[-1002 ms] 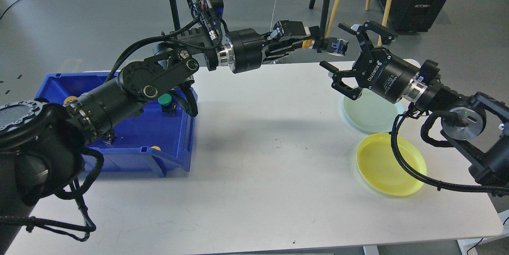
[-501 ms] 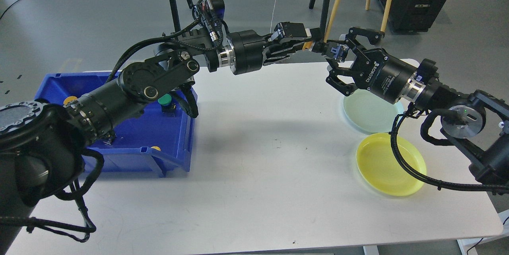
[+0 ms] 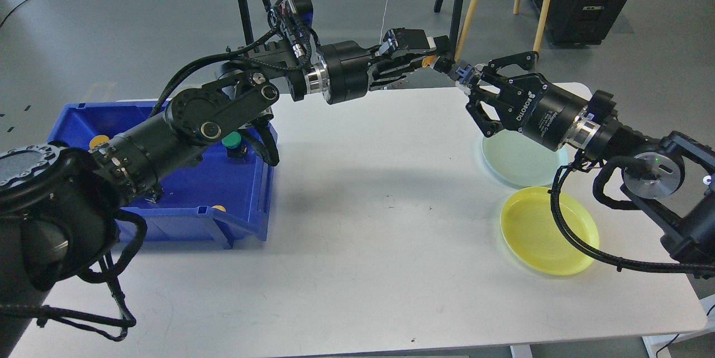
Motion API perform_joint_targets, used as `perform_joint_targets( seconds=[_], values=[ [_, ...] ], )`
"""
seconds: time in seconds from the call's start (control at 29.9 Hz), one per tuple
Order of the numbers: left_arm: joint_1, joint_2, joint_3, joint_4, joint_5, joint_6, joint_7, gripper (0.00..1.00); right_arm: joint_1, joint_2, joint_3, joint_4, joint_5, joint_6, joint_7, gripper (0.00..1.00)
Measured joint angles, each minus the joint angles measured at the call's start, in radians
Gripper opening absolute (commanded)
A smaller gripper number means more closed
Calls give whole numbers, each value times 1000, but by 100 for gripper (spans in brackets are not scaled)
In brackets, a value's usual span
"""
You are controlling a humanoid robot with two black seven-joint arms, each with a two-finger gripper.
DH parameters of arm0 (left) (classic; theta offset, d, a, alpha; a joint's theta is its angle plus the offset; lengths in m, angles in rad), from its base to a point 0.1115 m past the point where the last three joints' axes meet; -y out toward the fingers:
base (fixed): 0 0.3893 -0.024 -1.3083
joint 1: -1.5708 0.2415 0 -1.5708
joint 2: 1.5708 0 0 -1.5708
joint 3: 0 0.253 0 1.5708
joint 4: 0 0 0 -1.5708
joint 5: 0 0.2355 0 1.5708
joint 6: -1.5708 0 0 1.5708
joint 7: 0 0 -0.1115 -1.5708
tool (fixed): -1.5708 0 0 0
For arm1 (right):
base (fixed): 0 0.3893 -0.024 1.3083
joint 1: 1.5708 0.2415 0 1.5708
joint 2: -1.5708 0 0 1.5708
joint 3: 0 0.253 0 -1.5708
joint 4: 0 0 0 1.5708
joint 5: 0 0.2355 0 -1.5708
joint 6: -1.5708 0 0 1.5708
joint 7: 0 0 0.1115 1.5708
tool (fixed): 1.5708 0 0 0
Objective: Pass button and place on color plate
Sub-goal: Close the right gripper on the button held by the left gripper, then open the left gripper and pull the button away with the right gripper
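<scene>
Blue bin (image 3: 184, 190) is seen at the table's (image 3: 357, 268) left. A yellow button (image 3: 429, 60) is clamped in the left gripper (image 3: 433, 56) above the far edge. The button's blue base (image 3: 462, 71) is enclosed by the right gripper (image 3: 475, 76), above the green plate (image 3: 519, 162) and yellow plate (image 3: 544, 232).

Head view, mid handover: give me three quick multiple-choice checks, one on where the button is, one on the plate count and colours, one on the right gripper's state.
1. Where is the button?
A. On the yellow plate
B. In the air between the two grippers
C. On the table

2. Which plates are on the table?
A. One red
B. Three blue
C. Two: a pale green plate and a yellow plate

3. The right gripper is:
A. Opening around the button's blue end
B. Resting on the yellow plate
C. Inside the blue bin

Answers: B, the left gripper holds it above the table's far edge; C, both lie at the right; A, its fingers are opening around the button's blue end.
</scene>
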Motion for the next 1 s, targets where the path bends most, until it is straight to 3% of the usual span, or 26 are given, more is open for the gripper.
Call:
perform_joint_targets(
  seconds=[0.4,0.67,1.0],
  values=[
    [16,0,-33,0,0,0,0,6,-52,3,34,4,146,0,-2,98],
    [19,0,-34,0,0,0,0,6,-46,-8,21,17,165,0,-86,98],
    [19,1,-34,3,0,0,0,6,-24,-22,-14,59,174,0,-92,98]
  ],
)
